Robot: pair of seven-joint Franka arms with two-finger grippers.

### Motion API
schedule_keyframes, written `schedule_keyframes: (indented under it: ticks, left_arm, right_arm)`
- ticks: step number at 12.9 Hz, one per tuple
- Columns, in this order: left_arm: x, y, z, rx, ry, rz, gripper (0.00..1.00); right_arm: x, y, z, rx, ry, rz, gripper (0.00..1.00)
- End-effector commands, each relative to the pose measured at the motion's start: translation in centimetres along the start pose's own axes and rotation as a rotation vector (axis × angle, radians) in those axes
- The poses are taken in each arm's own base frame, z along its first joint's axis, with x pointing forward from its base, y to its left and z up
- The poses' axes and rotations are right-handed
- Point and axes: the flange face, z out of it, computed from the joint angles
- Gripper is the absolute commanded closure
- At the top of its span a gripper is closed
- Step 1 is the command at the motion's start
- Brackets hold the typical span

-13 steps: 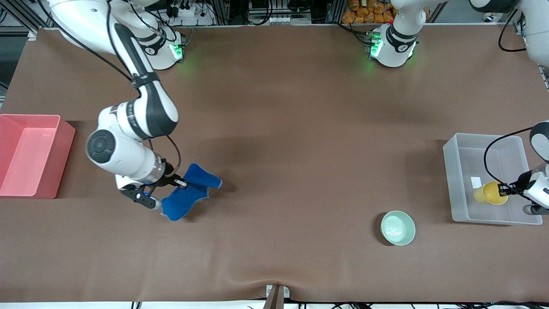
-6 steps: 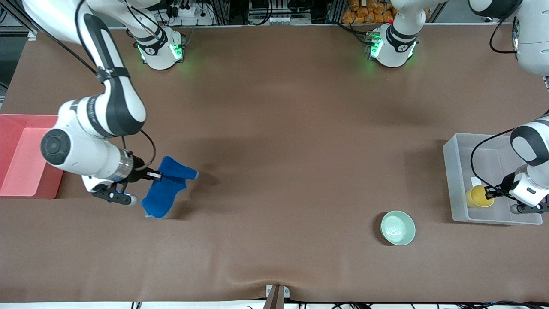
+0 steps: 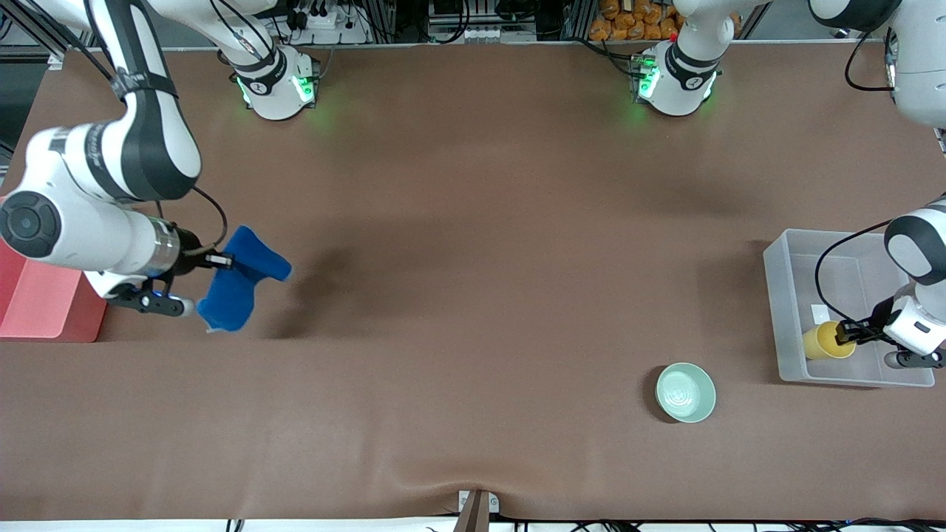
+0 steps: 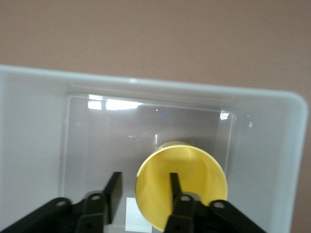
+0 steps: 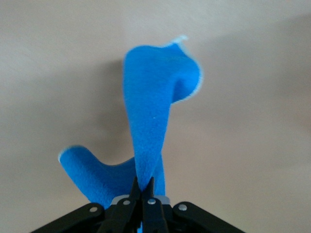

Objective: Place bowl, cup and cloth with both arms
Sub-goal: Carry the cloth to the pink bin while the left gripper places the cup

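In the clear bin (image 3: 783,310), the left gripper (image 4: 143,187) stood parted, one finger inside the cup (image 4: 187,182); at nine o'clock on the table, the right gripper (image 5: 144,187) pinched the cloth (image 5: 155,111).

Bins crowd both grippers; mid-counter lies open.
The red bin (image 3: 44,310) stands just beside the right gripper (image 3: 222,260); clear bin (image 3: 783,310) walls enclose the left gripper (image 3: 846,334).

Royal-blue cloth (image 3: 240,284), yellow cup (image 3: 822,340), mint-green bowl (image 3: 686,392), pink bin (image 3: 46,310).
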Motion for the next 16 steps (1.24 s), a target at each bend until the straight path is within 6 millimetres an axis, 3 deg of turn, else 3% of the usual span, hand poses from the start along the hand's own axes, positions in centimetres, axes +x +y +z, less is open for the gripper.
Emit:
schedule_keyframes:
  ticks: [1,3,6,8,9,10,16]
  left_arm:
    - [1.1,0.5,-5.3,-0.022,-0.016,0.017,0.23]
    - [2.0,1.8,-7.7,-0.039,-0.057,-0.023,0.23]
    - [3.8,7.5,-9.2,-0.047,-0.054,-0.133,0.24]
    - [4.4,12.5,-8.2,-0.056,-0.07,-0.17,0.24]
    - [4.5,14.3,-6.6,-0.056,-0.091,-0.198,0.24]
    - [4.6,15.9,-6.2,-0.054,-0.093,-0.217,0.24]
    - [4.9,22.1,0.7,-0.052,-0.055,-0.261,0.26]
  right_arm:
    - [-2.7,2.0,-1.1,-0.076,-0.04,-0.01,1.0]
    - [-3.9,4.4,-2.3,-0.101,-0.073,0.013,1.0]
    - [-4.4,8.2,-3.1,-0.107,-0.106,-0.028,1.0]
    - [-4.6,10.5,-3.6,-0.095,-0.116,-0.052,1.0]
    - [-4.5,12.0,-3.6,-0.092,-0.124,-0.066,1.0]
    - [-4.5,13.4,-3.7,-0.102,-0.125,-0.083,1.0]
    - [-3.6,22.5,-3.1,-0.13,-0.132,-0.172,1.0]
